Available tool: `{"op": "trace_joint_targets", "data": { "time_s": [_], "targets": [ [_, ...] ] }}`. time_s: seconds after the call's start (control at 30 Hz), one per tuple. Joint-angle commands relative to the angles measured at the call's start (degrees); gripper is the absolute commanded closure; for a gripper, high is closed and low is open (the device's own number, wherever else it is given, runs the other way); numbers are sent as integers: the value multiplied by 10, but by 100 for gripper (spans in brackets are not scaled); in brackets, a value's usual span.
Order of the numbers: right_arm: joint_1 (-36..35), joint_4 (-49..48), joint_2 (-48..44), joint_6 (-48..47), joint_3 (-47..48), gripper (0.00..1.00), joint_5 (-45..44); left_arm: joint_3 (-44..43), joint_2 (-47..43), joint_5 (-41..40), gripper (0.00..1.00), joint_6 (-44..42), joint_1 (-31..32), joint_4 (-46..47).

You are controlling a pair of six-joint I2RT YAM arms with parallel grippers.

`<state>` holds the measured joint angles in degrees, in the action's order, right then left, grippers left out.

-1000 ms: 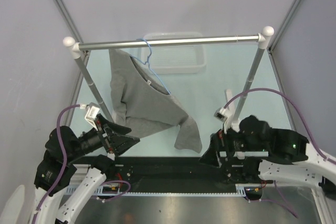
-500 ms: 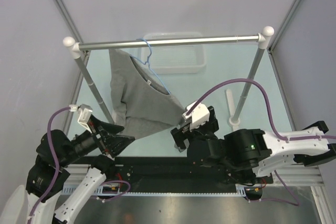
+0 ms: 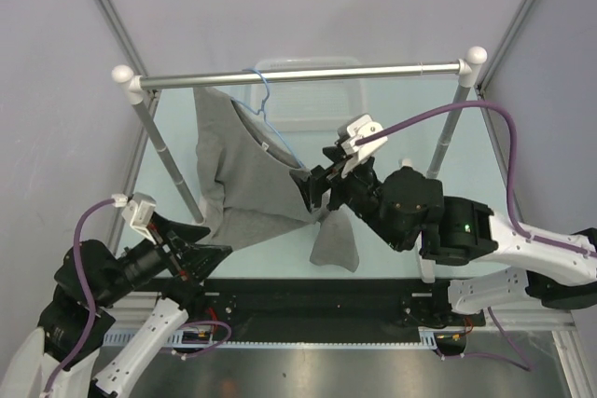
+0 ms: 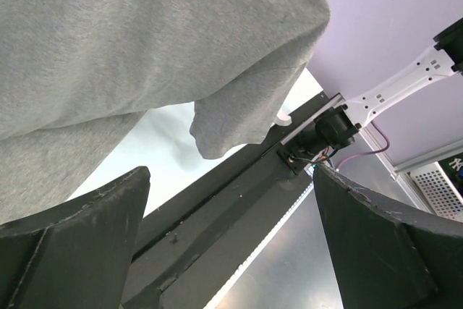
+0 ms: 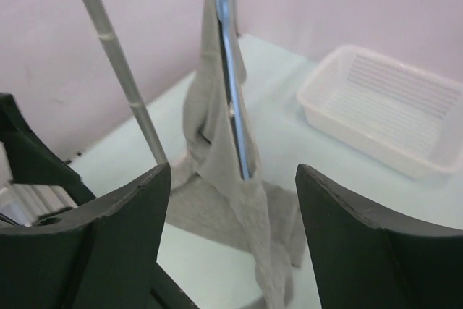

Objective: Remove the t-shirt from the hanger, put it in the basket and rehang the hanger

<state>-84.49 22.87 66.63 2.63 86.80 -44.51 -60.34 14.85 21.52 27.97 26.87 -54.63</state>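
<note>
The grey t-shirt (image 3: 247, 174) hangs on the light-blue wire hanger (image 3: 264, 109), which is hooked over the silver rail (image 3: 308, 72). Its lower edge drapes toward the table. My right gripper (image 3: 312, 189) is open, right next to the shirt's right shoulder; in the right wrist view the hanger's blue arm (image 5: 233, 92) and the shirt (image 5: 217, 157) lie between and beyond my jaws. My left gripper (image 3: 219, 240) is open and empty, low at the shirt's bottom left hem; the shirt (image 4: 145, 41) hangs above it in the left wrist view.
A white plastic basket (image 3: 312, 90) stands on the table behind the rail; it also shows in the right wrist view (image 5: 391, 106). The rail's slanted legs (image 3: 163, 151) (image 3: 448, 137) stand at left and right. Grey walls close in on both sides.
My right arm has swung up and left from the table's near right to the shirt's right shoulder. My left arm has drawn back slightly toward the near left.
</note>
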Motion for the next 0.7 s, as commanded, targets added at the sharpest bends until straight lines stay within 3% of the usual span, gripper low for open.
{"op": "trace_joint_targets", "data": {
  "time_s": [0.0, 0.4, 0.67],
  "targets": [
    [17, -68, 35, -34, 42, 26, 107, 2, -14, 27, 0, 8, 3, 12],
    [56, -52, 169, -63, 171, 37, 40, 46, -49, 80, 0, 64, 20, 52],
    [55, -2, 208, -65, 231, 42, 9, 16, -51, 18, 0, 31, 63, 16]
  ]
}}
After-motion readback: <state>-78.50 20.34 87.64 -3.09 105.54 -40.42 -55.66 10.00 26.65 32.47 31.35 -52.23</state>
